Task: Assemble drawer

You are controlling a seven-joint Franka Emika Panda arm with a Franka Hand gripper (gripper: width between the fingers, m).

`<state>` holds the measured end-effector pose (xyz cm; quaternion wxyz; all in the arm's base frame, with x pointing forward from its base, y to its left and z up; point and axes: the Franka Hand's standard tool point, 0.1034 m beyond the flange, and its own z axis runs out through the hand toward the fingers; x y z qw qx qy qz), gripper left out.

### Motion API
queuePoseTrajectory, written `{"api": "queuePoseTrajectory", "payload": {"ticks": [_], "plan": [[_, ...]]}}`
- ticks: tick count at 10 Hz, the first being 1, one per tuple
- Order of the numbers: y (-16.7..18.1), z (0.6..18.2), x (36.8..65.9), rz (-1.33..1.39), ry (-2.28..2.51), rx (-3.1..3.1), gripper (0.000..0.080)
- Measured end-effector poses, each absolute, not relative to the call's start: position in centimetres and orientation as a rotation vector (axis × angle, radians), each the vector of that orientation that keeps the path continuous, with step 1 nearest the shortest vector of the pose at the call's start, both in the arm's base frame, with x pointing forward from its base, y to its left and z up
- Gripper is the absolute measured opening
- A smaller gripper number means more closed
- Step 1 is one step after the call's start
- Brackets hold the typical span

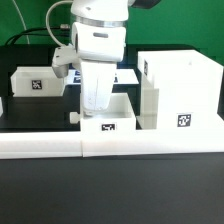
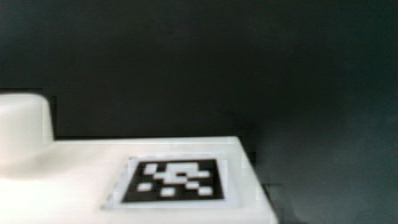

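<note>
Drawer tray (image 1: 121, 124) sits right under the tool (image 1: 94, 104), and the tool is nearly shut on it, so the step looks like holding this tray, which next needs to slide into the casing (image 1: 180, 88) beside the tool.

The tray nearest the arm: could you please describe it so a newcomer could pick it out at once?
Find the tall white casing on the exterior view's right. Just to its left, behind the long low wall at the front, stands a small open-top tray with a square tag on its front. Unlike the other tray, farther back on the left, it sits beneath the tool.
</note>
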<state>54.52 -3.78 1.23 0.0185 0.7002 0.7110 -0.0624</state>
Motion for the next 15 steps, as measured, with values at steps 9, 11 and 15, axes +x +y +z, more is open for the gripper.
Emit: {"api": "queuePoseTrajectory", "payload": {"ticks": [9,11,15], "plan": [[-2.6,0.7,54.4,-0.077,2.145,2.18,0.0042],[-1.7,0.8,54.7,-0.071,2.141,2.182,0.0042],[-1.5,1.0,54.9,-0.135,2.149,2.178,0.0042]]}}
